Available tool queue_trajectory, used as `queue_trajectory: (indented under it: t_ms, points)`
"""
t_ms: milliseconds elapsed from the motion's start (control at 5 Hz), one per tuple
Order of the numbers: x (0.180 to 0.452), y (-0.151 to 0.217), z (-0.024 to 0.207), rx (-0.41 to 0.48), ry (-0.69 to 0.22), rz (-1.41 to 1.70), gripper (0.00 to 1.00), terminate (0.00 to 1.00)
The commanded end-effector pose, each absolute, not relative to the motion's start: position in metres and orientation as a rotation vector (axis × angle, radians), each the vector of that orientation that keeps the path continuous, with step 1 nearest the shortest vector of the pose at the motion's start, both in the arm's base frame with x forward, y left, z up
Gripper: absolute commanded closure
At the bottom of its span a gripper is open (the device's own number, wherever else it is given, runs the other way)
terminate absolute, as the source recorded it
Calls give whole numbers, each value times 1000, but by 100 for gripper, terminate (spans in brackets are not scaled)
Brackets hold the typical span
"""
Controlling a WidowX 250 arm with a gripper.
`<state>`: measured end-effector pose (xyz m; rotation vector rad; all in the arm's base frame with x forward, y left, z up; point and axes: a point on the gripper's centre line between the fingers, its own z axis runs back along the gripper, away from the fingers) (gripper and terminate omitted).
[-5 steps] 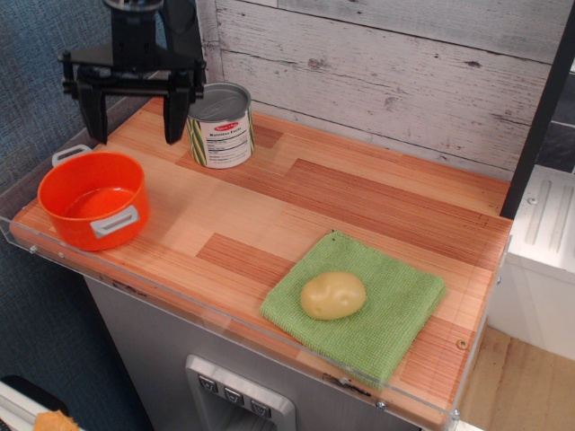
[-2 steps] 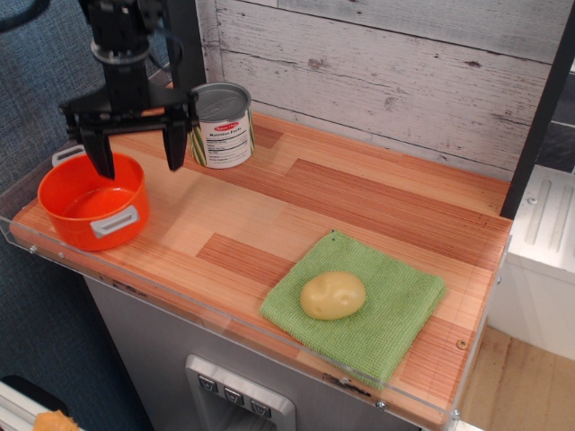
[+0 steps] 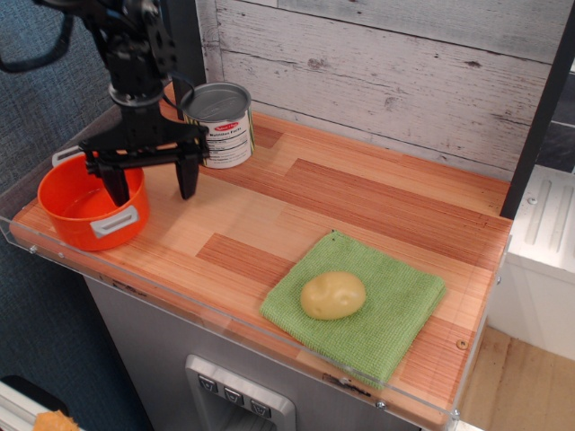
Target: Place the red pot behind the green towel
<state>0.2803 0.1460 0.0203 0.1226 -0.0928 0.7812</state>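
The red pot (image 3: 85, 208) sits at the left end of the wooden counter, upright, with light grey loop handles. My gripper (image 3: 152, 182) is open and low over the pot's right rim: one finger (image 3: 117, 187) reaches inside the pot, the other (image 3: 188, 177) hangs outside, right of the wall. Whether a finger touches the wall I cannot tell. The green towel (image 3: 359, 305) lies flat at the front right of the counter. A yellow potato (image 3: 332, 295) rests on it.
A silver tin can (image 3: 218, 126) with a striped label stands just behind my gripper, near the plank wall (image 3: 386, 72). A clear acrylic rim (image 3: 225, 319) edges the counter front and left side. Bare counter (image 3: 377, 193) lies behind the towel.
My gripper has come down and shifted slightly right and forward, from above the can's left side to straddling the pot's right wall. The pot, can, towel and potato have not moved.
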Motion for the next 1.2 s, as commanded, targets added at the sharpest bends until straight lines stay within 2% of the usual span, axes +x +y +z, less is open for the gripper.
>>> queue_trajectory:
  t_ms: [0,200,600,800,1000]
  points:
    - [275,150,33,114,-140,789,100,0]
    - [272,153,37,123,-143,793,100,0]
    - [277,150,55,222,-154,766,100,0]
    - [282,146,65,239,-156,778,100,0]
    - [290,135,83,215,-175,781,100,0]
